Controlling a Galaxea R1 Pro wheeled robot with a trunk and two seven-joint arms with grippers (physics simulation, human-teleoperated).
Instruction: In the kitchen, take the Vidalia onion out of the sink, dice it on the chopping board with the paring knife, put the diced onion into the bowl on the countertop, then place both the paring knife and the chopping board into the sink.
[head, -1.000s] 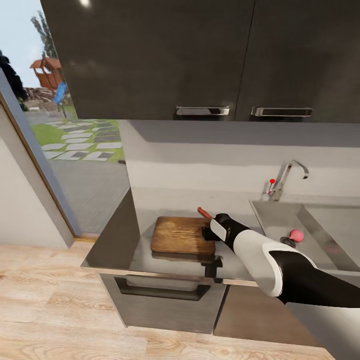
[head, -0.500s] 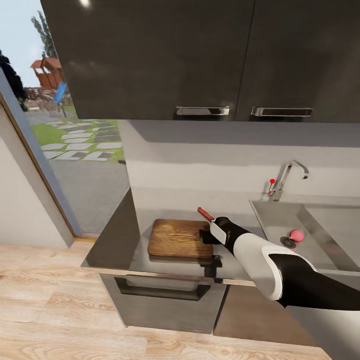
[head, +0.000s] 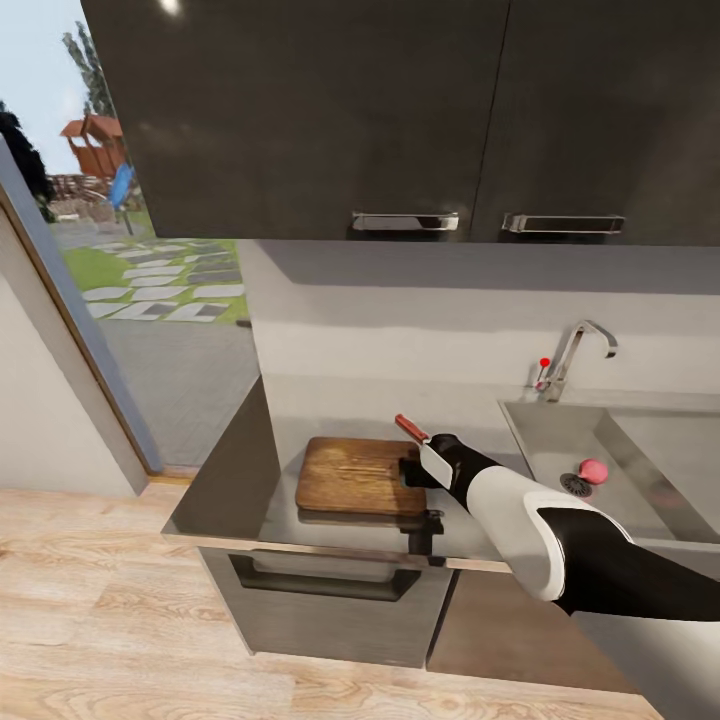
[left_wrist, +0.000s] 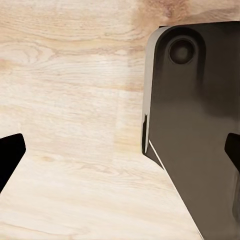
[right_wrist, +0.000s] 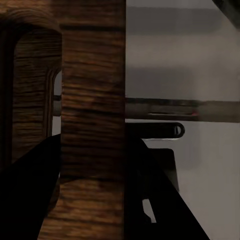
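Your right gripper (head: 412, 470) pinches the board's (head: 352, 475) right edge, knife (head: 410, 428) just behind, onion (head: 593, 471) in the sink (head: 560, 432) rightward; left gripper's fingers (left_wrist: 10, 156) wide apart, empty.

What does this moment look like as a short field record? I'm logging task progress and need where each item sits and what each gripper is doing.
onion: Vidalia onion in the sink, beside the drain
board: chopping board lifted off the countertop, right edge gripped
knife: paring knife on the countertop just behind the board's right end
right gripper: shut on chopping board
left gripper: open, over wood floor
progress: onion not yet moved or diced
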